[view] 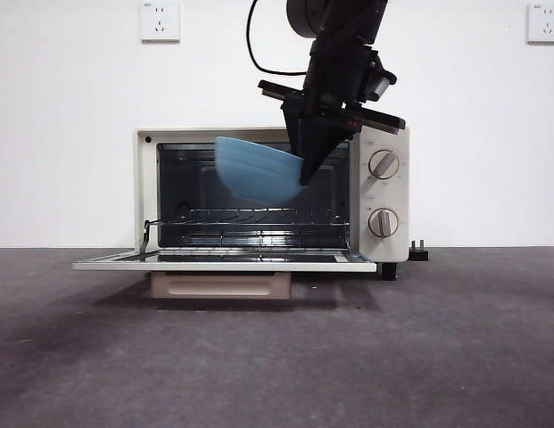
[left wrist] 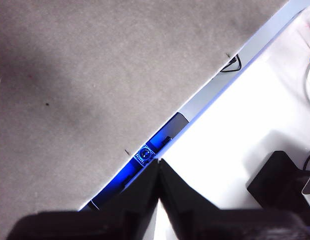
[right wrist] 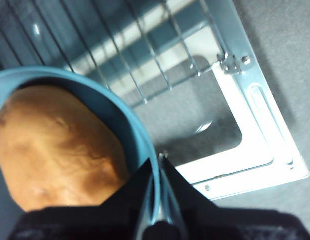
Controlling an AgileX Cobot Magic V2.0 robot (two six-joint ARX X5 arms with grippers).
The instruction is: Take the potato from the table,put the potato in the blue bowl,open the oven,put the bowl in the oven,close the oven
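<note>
The cream-white oven [view: 384,192] stands at the back of the table [view: 277,357] with its door [view: 223,262] folded down flat. My right gripper [view: 305,176] comes from above and is shut on the rim of the blue bowl [view: 257,169], holding it tilted in the air in front of the oven's mouth, above the wire rack [view: 259,217]. In the right wrist view the potato [right wrist: 55,145] lies inside the blue bowl [right wrist: 130,125], with the gripper [right wrist: 159,167] pinching the rim over the open door [right wrist: 254,130]. My left gripper [left wrist: 158,172] is shut and empty, off near the table's edge.
A beige tray [view: 221,284] sticks out under the oven door. The oven's two knobs [view: 384,165] sit on its right panel. A black plug [view: 419,252] lies right of the oven. Wall sockets [view: 160,20] are on the white wall behind.
</note>
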